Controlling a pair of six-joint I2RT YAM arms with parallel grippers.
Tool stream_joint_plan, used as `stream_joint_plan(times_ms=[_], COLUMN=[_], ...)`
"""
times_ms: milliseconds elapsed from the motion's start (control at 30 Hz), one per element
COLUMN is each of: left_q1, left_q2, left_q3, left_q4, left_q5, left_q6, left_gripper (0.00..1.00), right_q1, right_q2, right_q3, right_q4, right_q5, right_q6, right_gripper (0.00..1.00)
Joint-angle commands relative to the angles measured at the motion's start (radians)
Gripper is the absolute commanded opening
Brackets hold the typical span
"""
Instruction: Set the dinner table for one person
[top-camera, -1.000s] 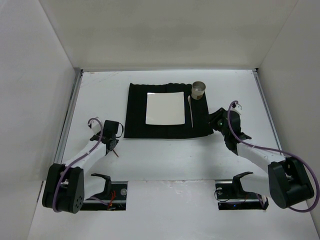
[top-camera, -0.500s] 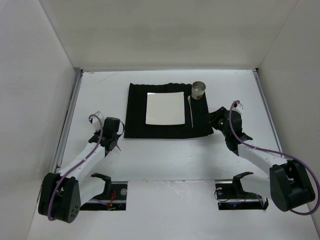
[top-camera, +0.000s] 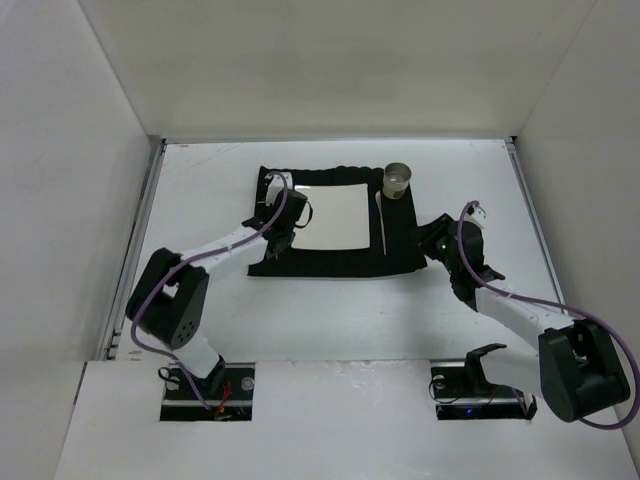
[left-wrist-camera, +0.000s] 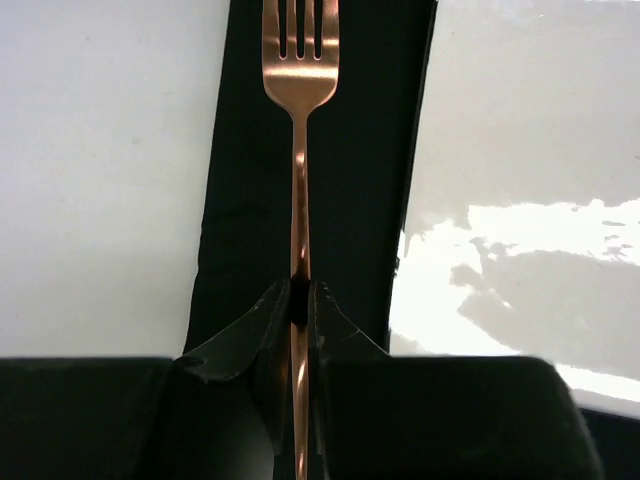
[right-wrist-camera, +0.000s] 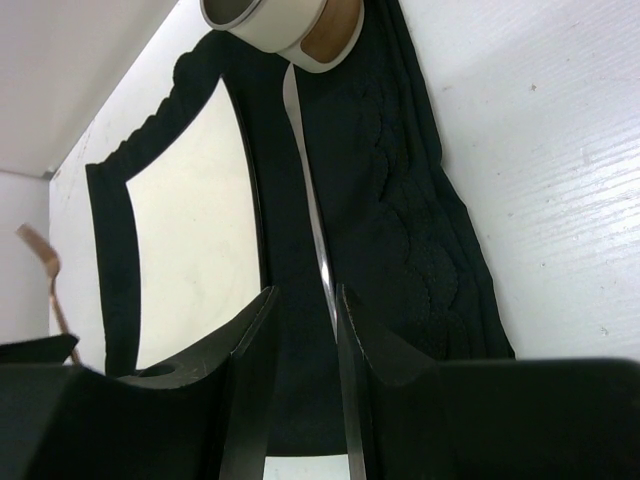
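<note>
White walls close in around the white tabletop (top-camera: 350, 320), which spreads beneath everything. From above we see a black mat (top-camera: 330, 262) carrying a square white plate (top-camera: 335, 215), with a cup (top-camera: 398, 180) at its far right corner and a silver utensil (top-camera: 382, 225) just right of the plate. The left wrist view adds what that view hides: the left pincer (left-wrist-camera: 300, 295) clamped on a copper fork (left-wrist-camera: 298, 70) along the mat's left strip. The right pincer (right-wrist-camera: 305, 300) stands partly open beside the mat's right edge.
</note>
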Motion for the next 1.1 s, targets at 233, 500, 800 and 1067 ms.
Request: stream_joint_plan(times_ms=[233, 500, 800, 1067], left_q1=[0.042, 0.066, 0.075, 0.088], left_q2=[0.170, 0.196, 0.211, 0.240], left_q3=[0.096, 0.100, 0.091, 0.126], left_q4=[0.071, 0.097, 0.135, 0.144], left_q5=[-0.007, 0.042, 0.059, 0.073], left_q6=[0.153, 0.143, 0.139, 0.140], left_gripper=[0.04, 0.04, 0.04, 0.06], right_q1=[0.004, 0.004, 0.005, 0.010], right_q2=[-0.010, -0.003, 0.021, 0.014], right_q3=[0.022, 0.022, 0.028, 0.027], right_q4=[0.058, 0.058, 0.067, 0.069], right_q5=[0.011, 0.014, -0.004, 0.002], right_q6=[-0.003, -0.003, 0.002, -0.001], right_gripper=[0.35, 0.35, 0.35, 0.35])
